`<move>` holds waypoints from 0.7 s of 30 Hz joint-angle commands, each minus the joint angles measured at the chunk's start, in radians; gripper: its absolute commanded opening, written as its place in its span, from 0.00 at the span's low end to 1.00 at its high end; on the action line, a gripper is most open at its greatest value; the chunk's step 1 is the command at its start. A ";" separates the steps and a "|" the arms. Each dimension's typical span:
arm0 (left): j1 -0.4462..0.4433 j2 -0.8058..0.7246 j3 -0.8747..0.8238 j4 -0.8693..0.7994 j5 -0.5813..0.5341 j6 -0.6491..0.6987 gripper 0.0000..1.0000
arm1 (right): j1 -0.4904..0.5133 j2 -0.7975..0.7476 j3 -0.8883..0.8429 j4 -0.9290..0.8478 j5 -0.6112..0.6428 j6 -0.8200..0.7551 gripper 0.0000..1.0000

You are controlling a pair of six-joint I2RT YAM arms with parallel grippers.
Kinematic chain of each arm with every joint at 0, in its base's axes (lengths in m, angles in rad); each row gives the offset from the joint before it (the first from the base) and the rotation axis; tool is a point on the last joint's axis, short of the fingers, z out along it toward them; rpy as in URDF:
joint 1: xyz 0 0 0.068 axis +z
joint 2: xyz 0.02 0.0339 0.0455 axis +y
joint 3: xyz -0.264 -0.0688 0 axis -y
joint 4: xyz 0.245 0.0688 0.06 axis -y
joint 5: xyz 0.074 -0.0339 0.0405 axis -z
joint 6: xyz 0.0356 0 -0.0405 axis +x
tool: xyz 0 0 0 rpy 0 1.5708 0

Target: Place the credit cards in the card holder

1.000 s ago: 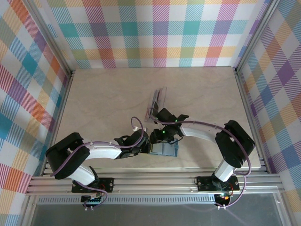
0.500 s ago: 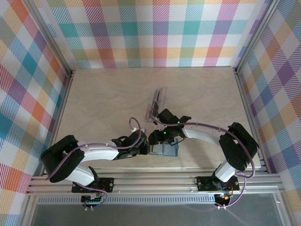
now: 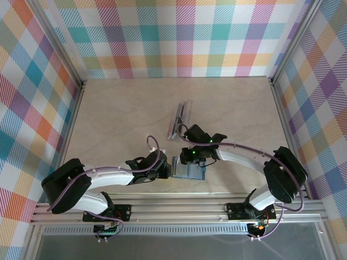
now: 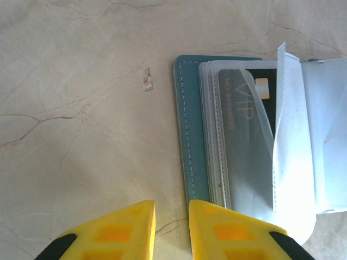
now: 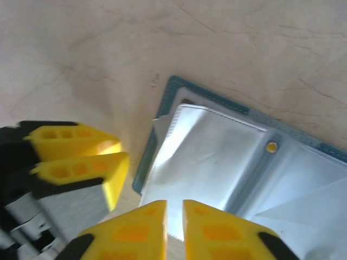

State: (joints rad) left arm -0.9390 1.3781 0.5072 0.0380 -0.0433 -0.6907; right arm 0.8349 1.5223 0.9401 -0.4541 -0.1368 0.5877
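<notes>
The card holder [image 3: 191, 172] lies open near the table's front edge, with a teal cover [image 4: 190, 135] and clear sleeves [image 5: 211, 157]. One sleeve holds a dark card [image 4: 246, 124] marked VIP. More credit cards [image 3: 180, 119] lie in a pale fanned stack farther back. My right gripper [image 3: 188, 161] [image 5: 174, 216] is nearly shut and empty above one clear sleeve, which stands lifted [image 4: 283, 108]. My left gripper [image 3: 170, 169] [image 4: 172, 216] is at the holder's left edge, narrowly open with only bare table in the gap. Its right finger [image 4: 217, 227] overlaps the teal cover.
The left gripper's yellow fingers [image 5: 81, 157] sit close beside the right gripper's own. A brass snap [image 5: 271, 147] marks the holder's spine. Plaid walls and metal rails [image 3: 162, 208] ring the marbled table [image 3: 119, 119].
The right gripper's jaws have nearly closed, empty, above the holder. The left arm's elbow has sunk back and left while its gripper stays at the holder's left edge.
</notes>
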 commanded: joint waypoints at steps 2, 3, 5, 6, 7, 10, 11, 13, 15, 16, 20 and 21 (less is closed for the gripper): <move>0.017 0.001 -0.002 -0.013 0.015 0.017 0.24 | 0.008 0.084 0.023 -0.021 0.024 -0.005 0.12; 0.020 0.013 -0.001 -0.002 0.024 0.016 0.23 | 0.010 0.103 0.035 -0.017 0.022 -0.006 0.12; 0.023 0.038 0.005 0.013 0.035 0.016 0.23 | 0.013 0.143 0.054 -0.006 0.017 -0.006 0.12; 0.023 0.049 0.007 0.020 0.039 0.016 0.23 | 0.013 0.161 0.061 -0.001 0.012 -0.006 0.12; 0.023 0.058 0.008 0.026 0.042 0.016 0.22 | 0.017 0.179 0.065 0.007 0.005 -0.005 0.12; 0.023 0.081 0.010 0.042 0.045 0.016 0.22 | 0.023 0.206 0.068 0.023 -0.004 -0.005 0.15; 0.023 0.089 0.011 0.046 0.047 0.015 0.22 | 0.024 0.211 0.070 0.020 -0.001 -0.005 0.17; 0.023 0.109 0.016 0.057 0.058 0.016 0.22 | 0.024 0.212 0.075 0.009 0.014 -0.006 0.20; 0.023 0.123 0.020 0.066 0.065 0.014 0.22 | 0.025 0.204 0.081 -0.006 0.025 -0.009 0.21; 0.023 0.125 0.022 0.066 0.067 0.011 0.21 | 0.024 0.195 0.084 -0.013 0.030 -0.010 0.22; 0.034 0.085 0.029 0.025 0.047 0.009 0.21 | 0.024 0.148 0.103 -0.057 0.066 -0.024 0.24; 0.045 0.062 0.030 0.006 0.038 0.004 0.21 | 0.024 0.135 0.112 -0.075 0.081 -0.029 0.24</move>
State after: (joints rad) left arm -0.9127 1.4307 0.5228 0.0437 -0.0147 -0.6880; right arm 0.8524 1.7100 1.0107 -0.4717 -0.1032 0.5827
